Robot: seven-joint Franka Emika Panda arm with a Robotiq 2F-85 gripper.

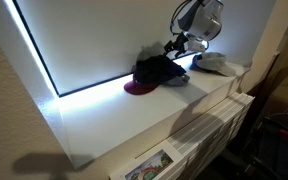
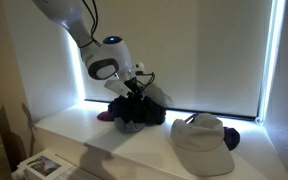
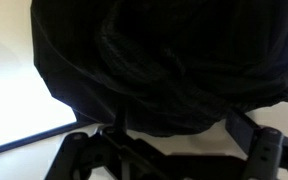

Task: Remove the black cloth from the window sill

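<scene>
The black cloth point(image 1: 160, 70) lies bunched in a heap on the white window sill point(image 1: 134, 115), in front of the drawn blind. It shows in both exterior views point(image 2: 139, 110) and fills the upper part of the wrist view point(image 3: 164, 70). My gripper point(image 1: 176, 47) is right at the top of the heap point(image 2: 140, 86). In the wrist view its two fingers point(image 3: 169, 140) stand wide apart, open, with the lower edge of the cloth just beyond them. I cannot tell whether the fingertips touch the cloth.
A maroon item point(image 1: 136, 88) sticks out from under the cloth point(image 2: 104, 115). A white hat point(image 1: 214, 63) lies on the sill beside the heap point(image 2: 199, 140), with a dark blue thing point(image 2: 231, 140) behind it. Printed papers point(image 1: 149, 165) lie below the sill's front edge.
</scene>
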